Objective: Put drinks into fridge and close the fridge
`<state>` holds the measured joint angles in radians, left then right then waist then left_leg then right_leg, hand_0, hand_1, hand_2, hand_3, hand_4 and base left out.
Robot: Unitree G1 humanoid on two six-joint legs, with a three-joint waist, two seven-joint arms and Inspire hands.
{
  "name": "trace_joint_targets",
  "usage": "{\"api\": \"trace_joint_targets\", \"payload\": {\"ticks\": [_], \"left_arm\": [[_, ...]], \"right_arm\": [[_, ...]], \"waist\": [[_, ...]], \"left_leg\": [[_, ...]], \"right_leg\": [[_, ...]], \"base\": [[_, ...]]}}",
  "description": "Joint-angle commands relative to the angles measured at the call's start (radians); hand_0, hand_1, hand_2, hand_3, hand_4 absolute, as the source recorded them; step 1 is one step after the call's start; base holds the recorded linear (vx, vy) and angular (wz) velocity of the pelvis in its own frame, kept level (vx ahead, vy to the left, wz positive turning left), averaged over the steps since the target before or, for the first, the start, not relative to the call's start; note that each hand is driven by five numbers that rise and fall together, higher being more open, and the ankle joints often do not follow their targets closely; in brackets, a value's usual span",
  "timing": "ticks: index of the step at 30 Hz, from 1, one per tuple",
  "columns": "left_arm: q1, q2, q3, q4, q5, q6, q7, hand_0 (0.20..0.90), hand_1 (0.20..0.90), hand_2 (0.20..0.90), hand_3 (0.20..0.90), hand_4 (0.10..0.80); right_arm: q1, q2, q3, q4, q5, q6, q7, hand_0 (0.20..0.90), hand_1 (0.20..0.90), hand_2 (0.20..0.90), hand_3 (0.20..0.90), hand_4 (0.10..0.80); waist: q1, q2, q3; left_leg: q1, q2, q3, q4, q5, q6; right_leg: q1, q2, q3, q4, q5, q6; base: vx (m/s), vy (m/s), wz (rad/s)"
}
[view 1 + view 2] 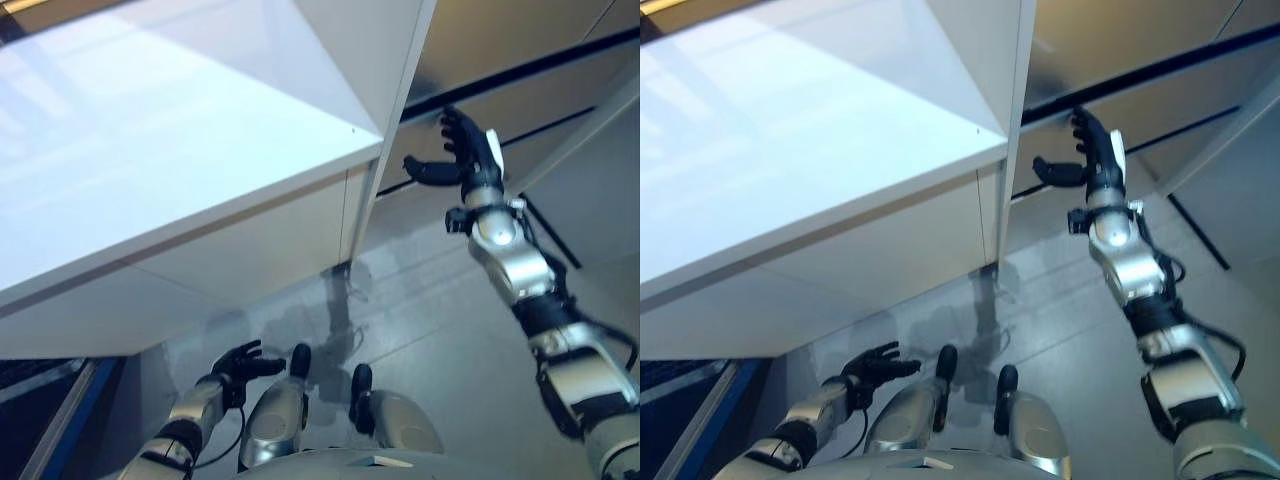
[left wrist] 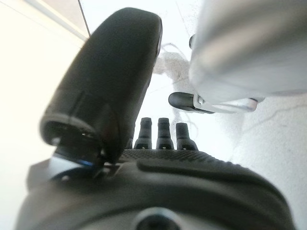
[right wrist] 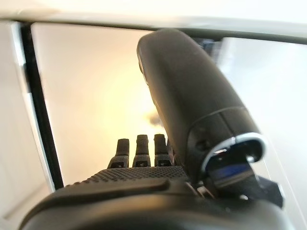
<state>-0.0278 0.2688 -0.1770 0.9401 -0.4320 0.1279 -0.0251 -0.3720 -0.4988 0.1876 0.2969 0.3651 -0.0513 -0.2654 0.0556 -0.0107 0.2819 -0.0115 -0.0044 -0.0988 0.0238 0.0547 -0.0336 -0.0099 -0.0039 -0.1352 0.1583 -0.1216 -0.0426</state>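
Note:
My right hand (image 1: 468, 160) is raised and open, fingers straight and thumb spread, empty. It is just right of a tall white panel (image 1: 405, 90) that stands edge-on, and in front of a grey-beige front (image 1: 520, 50) crossed by dark seams. In the right wrist view the fingers (image 3: 142, 152) point at that beige front beside a dark seam (image 3: 41, 110). I cannot tell whether the hand touches it. My left hand (image 1: 238, 365) hangs low at the lower left, open and empty, over the floor; its fingers (image 2: 163, 133) are straight in its wrist view.
A large white counter (image 1: 150, 150) with a glossy top stands on the left, its corner close to the white panel. Grey floor (image 1: 430, 310) lies below and to the right. A dark blue-edged thing (image 1: 60, 410) sits at the lower left.

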Motion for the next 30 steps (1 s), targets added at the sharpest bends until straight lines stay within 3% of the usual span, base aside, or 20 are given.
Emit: {"api": "trace_joint_targets", "payload": {"ticks": [1, 4, 7, 9, 15, 19, 30], "left_arm": [[0.095, 0.012, 0.044, -0.008, 0.008, -0.031, -0.006, 0.9, 0.9, 0.9, 0.9, 0.8], [0.114, 0.016, 0.071, -0.002, 0.006, -0.035, -0.012, 0.9, 0.9, 0.9, 0.9, 0.8], [0.114, 0.035, 0.088, 0.058, 0.018, -0.059, -0.046, 0.9, 0.9, 0.9, 0.9, 0.8], [0.099, 0.039, 0.087, 0.1, 0.025, -0.073, -0.067, 0.9, 0.9, 0.9, 0.9, 0.8], [0.067, 0.011, 0.07, 0.21, 0.054, -0.161, -0.131, 0.9, 0.9, 0.9, 0.9, 0.8], [0.052, -0.01, 0.057, 0.257, 0.038, -0.182, -0.142, 0.9, 0.9, 0.9, 0.9, 0.8], [0.038, -0.045, 0.017, 0.272, -0.003, -0.179, -0.107, 0.9, 0.9, 0.9, 0.9, 0.8]], "right_arm": [[0.203, 0.026, -0.098, -0.011, -0.051, -0.09, 0.073, 0.9, 0.9, 0.9, 0.9, 0.8], [0.321, 0.068, -0.116, 0.103, -0.068, -0.065, 0.1, 0.9, 0.9, 0.9, 0.9, 0.8], [0.413, 0.127, -0.118, 0.399, -0.022, 0.04, 0.145, 0.9, 0.9, 0.9, 0.9, 0.8], [0.43, 0.156, -0.134, 0.592, -0.027, -0.001, 0.203, 0.9, 0.9, 0.9, 0.9, 0.8], [0.463, 0.232, -0.134, 0.912, -0.06, 0.06, 0.377, 0.9, 0.9, 0.9, 0.9, 0.8], [0.453, 0.233, -0.12, 0.978, -0.086, 0.119, 0.427, 0.9, 0.9, 0.9, 0.9, 0.8], [0.424, 0.249, -0.052, 0.985, -0.15, 0.154, 0.406, 0.9, 0.9, 0.9, 0.9, 0.8]], "waist": [[-0.052, -0.044, -0.162], [-0.074, -0.043, -0.181], [-0.1, -0.04, -0.195], [-0.101, -0.035, -0.195], [-0.112, -0.02, -0.194], [-0.114, -0.013, -0.188], [-0.107, -0.002, -0.201]], "left_leg": [[0.043, -0.053, 0.105, 0.032, -0.135, 0.07], [0.063, -0.046, 0.123, 0.006, -0.13, 0.066], [0.09, -0.035, 0.145, -0.027, -0.122, 0.061], [0.098, -0.032, 0.145, -0.041, -0.116, 0.06], [0.109, -0.025, 0.144, -0.064, -0.103, 0.055], [0.103, -0.025, 0.146, -0.051, -0.109, 0.056], [0.118, -0.034, 0.124, -0.053, -0.123, 0.057]], "right_leg": [[0.029, -0.033, 0.081, -0.132, 0.115, 0.1], [0.039, -0.029, 0.083, -0.148, 0.119, 0.106], [0.053, -0.018, 0.089, -0.158, 0.121, 0.109], [0.059, -0.012, 0.091, -0.159, 0.117, 0.106], [0.071, -0.004, 0.093, -0.163, 0.11, 0.1], [0.068, -0.004, 0.093, -0.157, 0.102, 0.097], [0.087, -0.004, 0.089, -0.168, 0.092, 0.1]], "base": [[-0.046, 0.017, -0.23], [-0.056, -0.002, -0.16], [-0.05, -0.02, -0.16], [-0.045, -0.026, -0.09], [-0.021, -0.003, -0.06], [-0.039, 0.031, -0.15], [0.003, 0.007, -0.01]]}}
